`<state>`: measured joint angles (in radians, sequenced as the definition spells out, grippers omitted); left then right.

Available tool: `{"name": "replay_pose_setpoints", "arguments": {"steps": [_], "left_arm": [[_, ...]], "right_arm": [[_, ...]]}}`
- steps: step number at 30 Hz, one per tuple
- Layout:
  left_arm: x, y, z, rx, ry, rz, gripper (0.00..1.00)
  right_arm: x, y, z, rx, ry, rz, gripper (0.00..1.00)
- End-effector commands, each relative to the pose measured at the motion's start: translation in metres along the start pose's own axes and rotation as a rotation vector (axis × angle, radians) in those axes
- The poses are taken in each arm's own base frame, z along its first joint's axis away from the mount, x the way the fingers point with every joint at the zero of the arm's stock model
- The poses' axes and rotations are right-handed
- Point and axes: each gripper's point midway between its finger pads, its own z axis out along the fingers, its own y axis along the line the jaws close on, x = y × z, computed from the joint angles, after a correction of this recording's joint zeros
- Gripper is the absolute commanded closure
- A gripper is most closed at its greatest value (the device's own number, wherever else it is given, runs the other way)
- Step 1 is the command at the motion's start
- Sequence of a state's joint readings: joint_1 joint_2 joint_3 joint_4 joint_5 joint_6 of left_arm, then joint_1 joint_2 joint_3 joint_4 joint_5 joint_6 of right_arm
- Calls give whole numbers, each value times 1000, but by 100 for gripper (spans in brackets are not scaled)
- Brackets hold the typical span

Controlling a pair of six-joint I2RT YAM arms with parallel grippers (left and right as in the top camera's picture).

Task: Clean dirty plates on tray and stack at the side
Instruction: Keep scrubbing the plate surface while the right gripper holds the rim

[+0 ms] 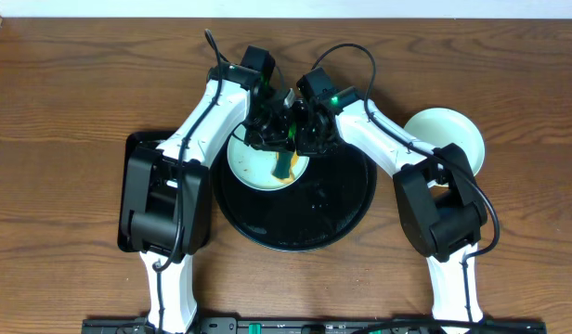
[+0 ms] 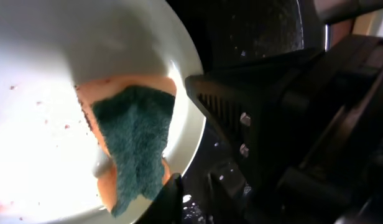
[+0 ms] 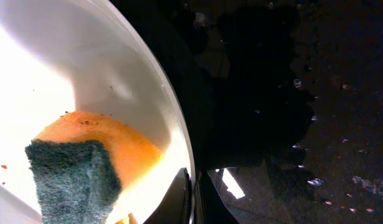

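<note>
Right gripper (image 1: pixel 306 139) clenched on rim of plate (image 1: pixel 252 162); left gripper (image 1: pixel 267 136): jaws slightly open. Plate looks stiff, slick, breakable; I'd pinch rim. Sponge (image 3: pixel 73 174) soft, light.

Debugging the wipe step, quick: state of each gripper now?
Left gripper: slightly open; it's over the plate and sponge.
Right gripper: closed on the plate's rim.

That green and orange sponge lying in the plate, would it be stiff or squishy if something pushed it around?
Probably squishy: the sponge shows a green pad bent and wavy over orange foam. Likely light for its size, being foam. Droplets on the tray suggest it is wet, so it may slide easily on the glossy plate.
</note>
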<state>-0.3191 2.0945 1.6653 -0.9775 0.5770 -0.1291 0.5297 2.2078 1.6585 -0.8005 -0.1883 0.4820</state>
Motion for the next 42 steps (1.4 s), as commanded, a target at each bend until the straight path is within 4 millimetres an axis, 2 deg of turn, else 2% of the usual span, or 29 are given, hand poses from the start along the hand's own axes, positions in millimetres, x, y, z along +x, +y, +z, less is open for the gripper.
{"name": "replay_pose_setpoints", "arguments": {"steps": [1, 2, 5, 8, 10, 11, 12, 15, 21, 27, 33, 36, 38, 39, 40, 42], "left_arm": [[6, 1, 4, 14, 21, -21, 51], [7, 2, 5, 14, 25, -24, 44], [12, 5, 8, 10, 40, -32, 42], [18, 8, 12, 7, 57, -37, 36], [20, 10, 15, 6, 65, -36, 37], [22, 11, 16, 5, 69, -38, 43], [24, 12, 18, 3, 75, -42, 43], [30, 17, 22, -4, 92, -49, 35], [35, 26, 24, -45, 106, -39, 29], [33, 32, 28, -66, 105, -34, 29], [33, 39, 47, -51, 139, -54, 31], [31, 34, 54, -9, 142, -54, 39], [30, 34, 56, -8, 139, -49, 51], [29, 34, 57, -8, 137, -48, 65], [28, 35, 57, -8, 134, -47, 91], [25, 40, 59, -32, 121, -57, 93]], "right_arm": [[9, -6, 10, -4, 46, 8, 99], [9, -6, 10, -4, 47, 8, 99], [10, -6, 10, -2, 51, 9, 99], [11, -7, 10, 0, 55, 10, 99], [11, -7, 10, 1, 56, 11, 99], [11, -8, 10, 1, 56, 12, 99], [11, -8, 10, 1, 56, 14, 99], [11, -11, 9, 1, 61, 21, 99], [10, -16, 8, 4, 68, 35, 99], [11, -17, 8, 5, 71, 37, 99], [12, -18, 7, 7, 74, 39, 99], [12, -18, 7, 8, 76, 39, 99], [12, -18, 7, 9, 78, 40, 99], [13, -18, 7, 10, 80, 40, 99], [13, -19, 7, 10, 80, 40, 99], [13, -19, 7, 11, 81, 41, 99]]}}
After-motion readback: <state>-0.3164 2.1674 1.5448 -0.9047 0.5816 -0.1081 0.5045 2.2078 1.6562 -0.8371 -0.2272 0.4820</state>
